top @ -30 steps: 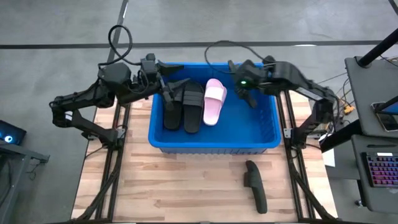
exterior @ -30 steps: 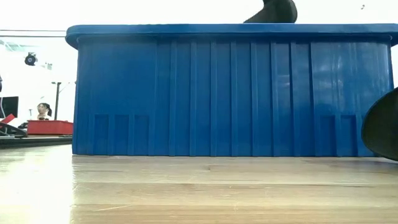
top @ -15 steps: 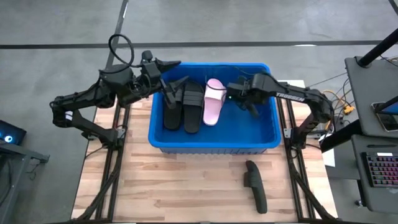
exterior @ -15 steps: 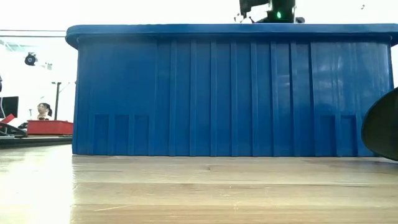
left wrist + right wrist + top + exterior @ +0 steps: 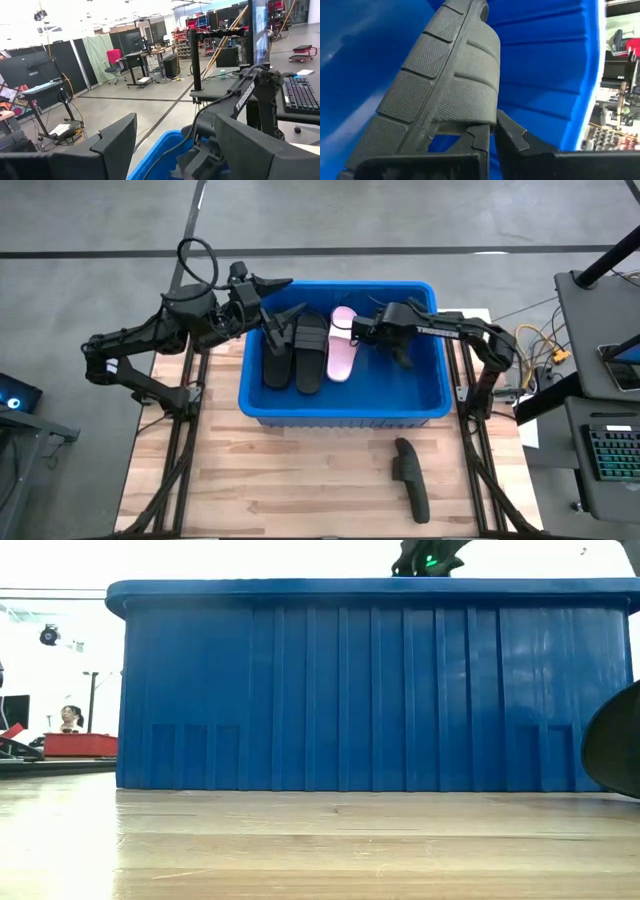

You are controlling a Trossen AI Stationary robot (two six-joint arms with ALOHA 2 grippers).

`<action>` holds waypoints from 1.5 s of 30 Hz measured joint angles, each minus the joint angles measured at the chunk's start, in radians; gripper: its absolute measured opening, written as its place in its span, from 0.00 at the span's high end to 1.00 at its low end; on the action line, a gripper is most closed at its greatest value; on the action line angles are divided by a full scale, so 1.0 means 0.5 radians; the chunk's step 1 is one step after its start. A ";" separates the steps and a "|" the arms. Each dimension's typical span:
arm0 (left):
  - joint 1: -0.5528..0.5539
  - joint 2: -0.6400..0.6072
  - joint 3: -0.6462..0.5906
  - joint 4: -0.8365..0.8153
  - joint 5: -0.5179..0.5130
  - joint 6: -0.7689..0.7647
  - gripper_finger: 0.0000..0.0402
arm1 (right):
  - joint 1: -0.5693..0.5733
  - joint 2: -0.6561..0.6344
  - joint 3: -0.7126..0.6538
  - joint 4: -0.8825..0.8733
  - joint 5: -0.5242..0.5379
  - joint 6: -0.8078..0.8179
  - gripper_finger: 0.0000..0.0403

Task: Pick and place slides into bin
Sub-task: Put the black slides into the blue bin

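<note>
The bin point(image 5: 343, 408) sits at the surface's point(image 5: 300, 480) 12 o'clock side. Inside it lie two black slides point(image 5: 296, 352) side by side and, just at their 3 o'clock, a pink slide point(image 5: 342, 345). A third black slide point(image 5: 410, 476) lies on the surface at the bin's 5 o'clock, well apart from it.

The right gripper point(image 5: 360, 332) reaches into the bin, just beside the pink slide; in its wrist view the fingers point(image 5: 485, 135) appear pressed together with only a thin slit between them, though the close view makes this hard to confirm.

The left gripper point(image 5: 280, 305) hovers over the bin's rim at 10 o'clock, above the black slides, fingers point(image 5: 115, 145) spread.
</note>
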 joint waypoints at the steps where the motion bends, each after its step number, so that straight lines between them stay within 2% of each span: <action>1: 0.000 0.000 -0.001 0.000 -0.001 0.000 0.38 | -0.010 0.026 0.001 0.008 0.003 -0.014 0.98; 6: 0.000 -0.007 -0.001 0.002 -0.026 0.000 0.38 | -0.053 0.153 0.001 0.050 0.073 -0.028 0.98; 16: 0.000 -0.008 -0.001 -0.003 -0.029 0.001 0.38 | -0.078 0.322 0.002 0.127 0.036 -0.027 0.95; 22: -0.001 -0.008 -0.004 -0.034 -0.031 0.059 0.38 | -0.079 0.311 0.002 0.162 -0.079 -0.022 0.82; 36: 0.000 -0.007 -0.013 -0.051 -0.035 0.098 0.38 | -0.087 0.243 0.003 0.292 -0.130 -0.025 0.47; 41: 0.000 -0.007 -0.022 -0.053 -0.034 0.099 0.38 | -0.091 0.239 0.003 0.310 -0.159 -0.029 0.40; 45: -0.001 -0.007 -0.022 -0.053 -0.034 0.099 0.38 | -0.091 0.188 0.006 0.312 -0.159 -0.037 0.38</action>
